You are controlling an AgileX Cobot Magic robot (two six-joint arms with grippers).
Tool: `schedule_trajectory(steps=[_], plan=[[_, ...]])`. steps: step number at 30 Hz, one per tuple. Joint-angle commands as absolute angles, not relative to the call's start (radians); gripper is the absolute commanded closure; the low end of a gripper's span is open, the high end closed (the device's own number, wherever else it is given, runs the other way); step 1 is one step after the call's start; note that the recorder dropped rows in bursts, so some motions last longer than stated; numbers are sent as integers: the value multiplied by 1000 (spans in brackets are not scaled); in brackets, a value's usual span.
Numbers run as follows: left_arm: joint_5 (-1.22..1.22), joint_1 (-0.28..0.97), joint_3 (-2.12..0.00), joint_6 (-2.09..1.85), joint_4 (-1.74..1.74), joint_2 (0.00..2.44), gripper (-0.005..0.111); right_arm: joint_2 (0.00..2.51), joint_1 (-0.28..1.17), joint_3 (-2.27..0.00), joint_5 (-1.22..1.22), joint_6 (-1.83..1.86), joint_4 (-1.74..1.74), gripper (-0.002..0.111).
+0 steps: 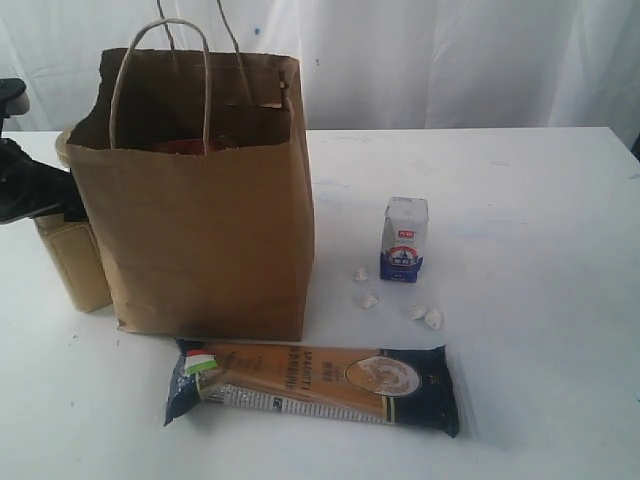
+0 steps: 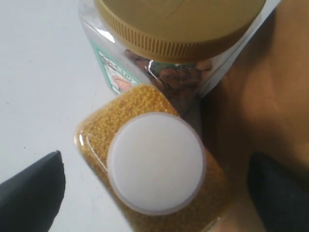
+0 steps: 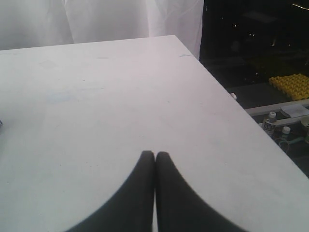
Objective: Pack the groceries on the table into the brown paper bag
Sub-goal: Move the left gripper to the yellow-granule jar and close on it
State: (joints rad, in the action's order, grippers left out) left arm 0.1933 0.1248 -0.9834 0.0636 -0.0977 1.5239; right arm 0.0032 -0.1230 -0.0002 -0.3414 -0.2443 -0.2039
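At the front edge of the table (image 1: 540, 200), the long spaghetti pack (image 1: 315, 385) is laid flat across the foot of the brown paper bag (image 1: 195, 230). It has not yet been packed; its length suggests it will have to be tipped upright to go in. Just behind it, to the right, the small white lumps (image 1: 425, 315) are scattered loosely, and the small white-blue carton (image 1: 404, 238) is stood upright beside them, clear of the bag.

The bag is stood open at the top with its handles raised, so that items can be dropped in from above. Something reddish is glimpsed inside, but what it is cannot be told.

Against the bag's left side, the yellow-powder jar (image 1: 78, 268) is stood on the table. The left gripper (image 2: 154, 164) is spread wide around it, one finger on each side and neither seen touching, which is judged to be the approach to a grasp. The gold-lidded nut jar (image 2: 178, 29) is set right behind the yellow one.

Farther right, the right gripper (image 3: 154, 193) is held with its fingers pressed together over bare tabletop, nothing between them, apparently parked out of the way.
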Motion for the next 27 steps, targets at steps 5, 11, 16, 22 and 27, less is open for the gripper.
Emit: schedule_trajectory(steps=[5, 11, 16, 22, 27], plan=[[208, 129, -977, 52, -105, 1535, 2, 0, -128, 0, -337, -244, -208, 108], [217, 129, -977, 52, -103, 1535, 22, 0, -128, 0, -337, -244, -208, 108], [243, 129, -977, 10, -103, 1535, 63, 0, -128, 0, -337, -244, -208, 108], [261, 129, -977, -27, -103, 1535, 101, 0, -128, 0, -337, -244, -208, 108], [265, 129, -977, -29, -103, 1535, 107, 0, -128, 0, -337, -244, -208, 108]])
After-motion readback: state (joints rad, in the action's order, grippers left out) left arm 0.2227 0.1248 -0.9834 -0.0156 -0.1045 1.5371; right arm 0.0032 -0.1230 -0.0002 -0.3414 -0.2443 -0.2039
